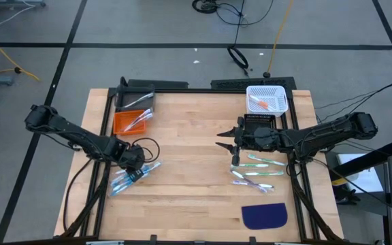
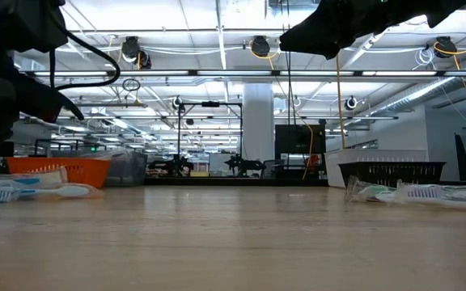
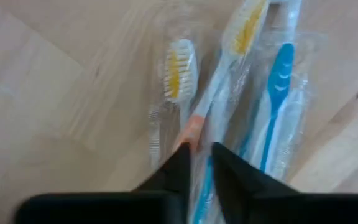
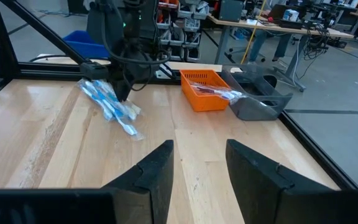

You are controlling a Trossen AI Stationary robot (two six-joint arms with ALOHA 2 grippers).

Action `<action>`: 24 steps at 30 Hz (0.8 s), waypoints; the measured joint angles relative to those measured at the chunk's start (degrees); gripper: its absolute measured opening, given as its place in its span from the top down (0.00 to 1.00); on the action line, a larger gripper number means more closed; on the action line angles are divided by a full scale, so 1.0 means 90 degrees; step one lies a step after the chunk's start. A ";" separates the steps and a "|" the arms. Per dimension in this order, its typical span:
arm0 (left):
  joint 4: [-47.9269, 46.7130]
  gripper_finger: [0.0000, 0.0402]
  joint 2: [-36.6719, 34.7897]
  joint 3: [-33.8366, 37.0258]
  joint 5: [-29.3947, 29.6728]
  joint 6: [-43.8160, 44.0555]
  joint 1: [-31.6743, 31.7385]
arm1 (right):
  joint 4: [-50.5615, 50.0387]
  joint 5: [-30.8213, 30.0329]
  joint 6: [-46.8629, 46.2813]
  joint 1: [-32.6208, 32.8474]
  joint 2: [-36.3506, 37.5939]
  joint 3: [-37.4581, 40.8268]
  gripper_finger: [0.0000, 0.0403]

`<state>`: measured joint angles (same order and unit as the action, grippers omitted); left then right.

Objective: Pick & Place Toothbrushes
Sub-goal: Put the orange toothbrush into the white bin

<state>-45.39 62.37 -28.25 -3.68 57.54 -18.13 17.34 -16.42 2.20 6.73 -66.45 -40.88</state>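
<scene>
Several clear-wrapped toothbrushes (image 1: 122,180) lie in a pile on the table's left part; in the left wrist view they show yellow-white bristles and blue or pink-orange handles. My left gripper (image 1: 135,169) stands down in this pile, shut on one toothbrush (image 3: 180,68). A second group of toothbrushes (image 1: 256,170) lies flat on the right part. My right gripper (image 1: 226,140) hovers open above the table's middle, just left of that group. An orange bin (image 1: 131,122) holds a few toothbrushes. My left gripper (image 3: 197,155) pinches a wrapped toothbrush by its pink-orange handle (image 3: 194,129), a little below the bristle head, between the two fingers. The fingers (image 3: 178,163) come from above, pointing down, one on each side of the handle. The toothbrush lies on the table among the others.
A grey bin (image 1: 136,101) sits behind the orange one at the far left. A white basket (image 1: 267,99) with orange items and a black basket (image 1: 259,122) stand at the far right. A dark blue half-round mat (image 1: 264,216) lies near the front right edge. Bare wood (image 1: 189,184) lies between the two piles.
</scene>
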 joint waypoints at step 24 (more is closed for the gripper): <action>-0.0788 1.00 -0.0003 -0.1631 0.1219 -0.0839 0.0002 | -0.0002 0.0002 0.0000 0.0001 -0.0001 0.0000 0.65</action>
<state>-52.48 62.34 -42.93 7.29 49.99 -18.11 17.32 -16.40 2.20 6.74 -66.46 -40.88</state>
